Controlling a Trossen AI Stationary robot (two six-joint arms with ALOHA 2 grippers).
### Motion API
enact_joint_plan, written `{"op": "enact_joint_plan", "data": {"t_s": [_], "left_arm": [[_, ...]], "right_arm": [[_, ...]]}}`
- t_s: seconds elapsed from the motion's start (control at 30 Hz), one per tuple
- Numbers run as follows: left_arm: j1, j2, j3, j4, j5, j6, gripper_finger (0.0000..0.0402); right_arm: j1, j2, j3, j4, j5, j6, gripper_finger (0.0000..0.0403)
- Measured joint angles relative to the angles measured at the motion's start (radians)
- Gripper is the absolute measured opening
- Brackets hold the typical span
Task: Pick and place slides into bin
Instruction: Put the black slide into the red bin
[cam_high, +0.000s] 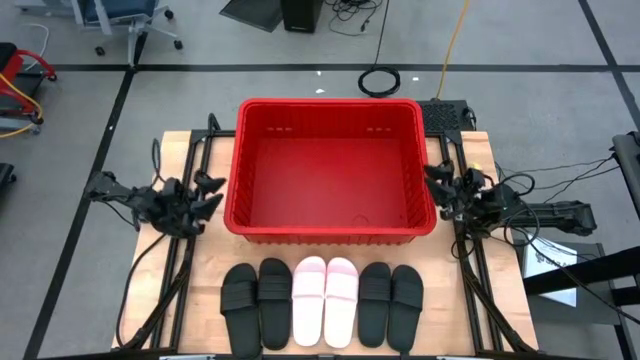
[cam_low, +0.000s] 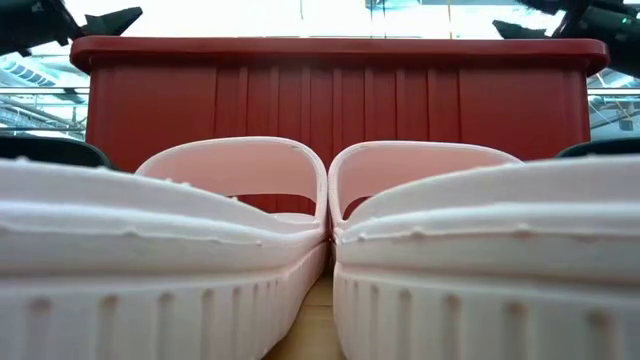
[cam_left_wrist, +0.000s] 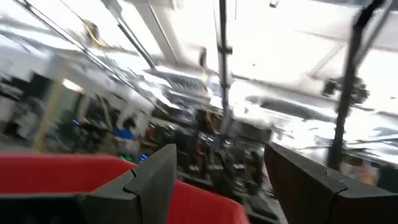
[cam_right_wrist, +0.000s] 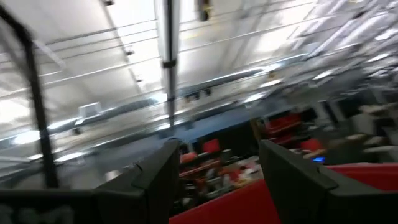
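Observation:
Six slides lie side by side near the table's near edge: two black (cam_high: 256, 302), two light pink (cam_high: 325, 300) in the middle, two black (cam_high: 390, 304). The pink pair fills the low view (cam_low: 320, 250). The empty red bin (cam_high: 330, 170) stands behind them at the table's middle. My left gripper (cam_high: 208, 193) is open beside the bin's left wall; its open fingers show in the left wrist view (cam_left_wrist: 217, 186). My right gripper (cam_high: 436, 185) is open beside the bin's right wall; its open fingers show in the right wrist view (cam_right_wrist: 217, 180). Both are empty.
Black frame rails (cam_high: 190, 260) run along both sides of the table. Cables hang off both arms. A paper sheet (cam_high: 555, 262) lies off the table's right side. Bare wood (cam_high: 210, 260) lies between the bin and the slides.

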Motion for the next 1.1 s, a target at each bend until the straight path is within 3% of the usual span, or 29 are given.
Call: {"op": "enact_joint_plan", "data": {"t_s": [0.33, 0.53, 0.83, 1.1], "left_arm": [[0.000, 0.000, 0.000, 0.063, -0.142, 0.140, 0.0250], [0.000, 0.000, 0.000, 0.067, -0.096, 0.104, 0.0250], [0.000, 0.002, 0.037, 0.077, 0.132, 0.073, 0.0250], [0.000, 0.127, 0.131, 0.038, 0.402, -0.007, 0.0250]], "right_arm": [[0.000, 0.001, 0.000, 0.000, 0.062, -0.052, 0.0210], [0.000, 0.004, 0.000, -0.009, 0.038, 0.083, 0.0210], [0.000, 0.005, 0.004, 0.223, -0.264, 0.137, 0.0210], [0.001, 0.051, 0.108, 0.243, -0.598, 0.149, 0.0210]]}}
